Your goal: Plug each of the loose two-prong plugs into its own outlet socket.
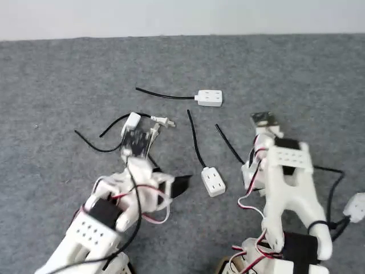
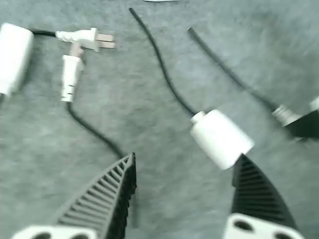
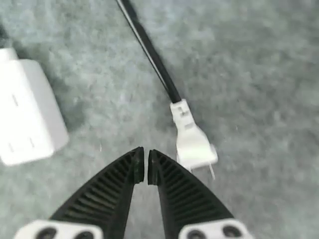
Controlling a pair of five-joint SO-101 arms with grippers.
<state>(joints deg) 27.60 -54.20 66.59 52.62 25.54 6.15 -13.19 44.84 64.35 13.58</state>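
My left gripper (image 2: 185, 160) is open just short of a white outlet socket (image 2: 221, 138), which lies between and ahead of its fingertips, untouched. That socket (image 1: 213, 181) sits mid-table on a black cord. Two loose two-prong plugs (image 2: 85, 37) (image 2: 69, 75) lie close together beside a second socket (image 1: 131, 121) at the left. A third socket (image 1: 209, 98) lies farther back. My right gripper (image 3: 144, 165) is shut and holds nothing. A white two-prong plug (image 3: 192, 144) lies on the carpet right beside its tips, prongs toward the arm.
The surface is grey carpet (image 1: 296, 80) running back to a pale wall. Black cords (image 1: 195, 140) trail between the sockets. Another white piece on a cord (image 1: 356, 206) lies at the right edge beside the right arm's base.
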